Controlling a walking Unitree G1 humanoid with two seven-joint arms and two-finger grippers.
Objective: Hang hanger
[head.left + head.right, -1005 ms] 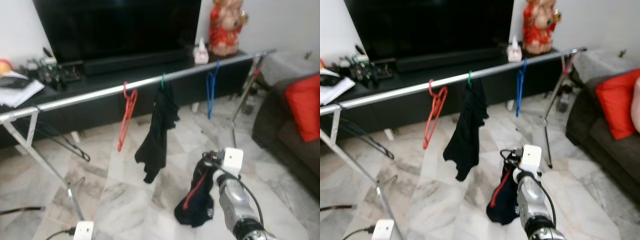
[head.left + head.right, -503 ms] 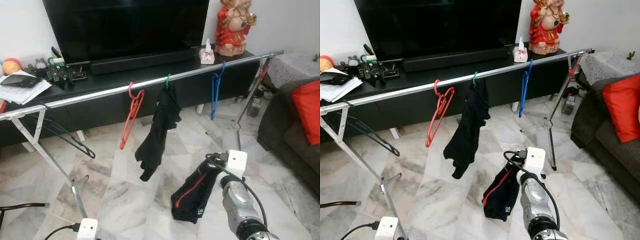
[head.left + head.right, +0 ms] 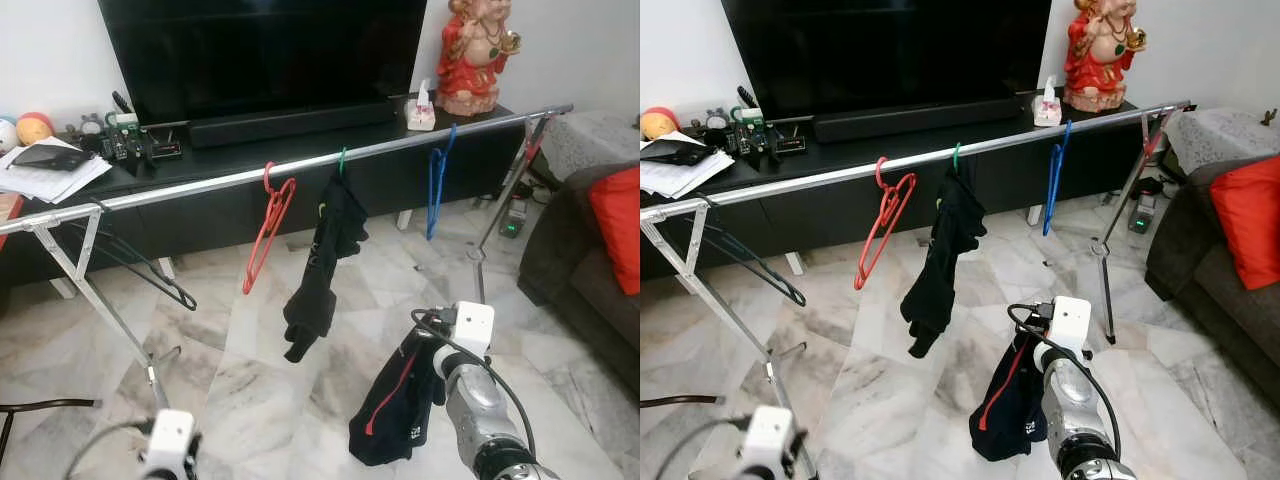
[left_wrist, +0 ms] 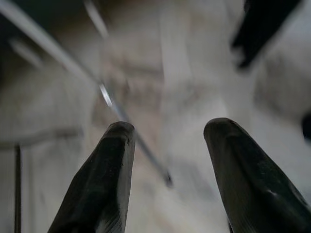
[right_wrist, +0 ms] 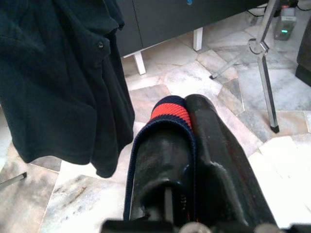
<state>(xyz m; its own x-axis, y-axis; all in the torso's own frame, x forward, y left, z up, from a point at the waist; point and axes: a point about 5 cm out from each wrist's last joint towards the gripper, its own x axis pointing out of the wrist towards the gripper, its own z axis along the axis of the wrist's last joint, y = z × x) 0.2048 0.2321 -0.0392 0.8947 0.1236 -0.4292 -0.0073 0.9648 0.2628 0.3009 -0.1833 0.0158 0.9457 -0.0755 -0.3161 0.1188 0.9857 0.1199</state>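
Rail [image 3: 200, 186] shiny bare metal; red hanger [image 3: 268, 230] glossy plastic; hanging dark garment [image 3: 322, 265] soft matt cloth; floor [image 3: 250, 370] polished veined marble.

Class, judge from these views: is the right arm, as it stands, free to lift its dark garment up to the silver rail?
Probably yes. The right tool is shut on the dark garment, low before the rail. The gap between the hung black garment and blue hanger looks open.

A dark garment with red trim [image 3: 395, 405] is hanging limp below the silver rail [image 3: 300, 168], clamped in the right gripper [image 5: 187, 127].
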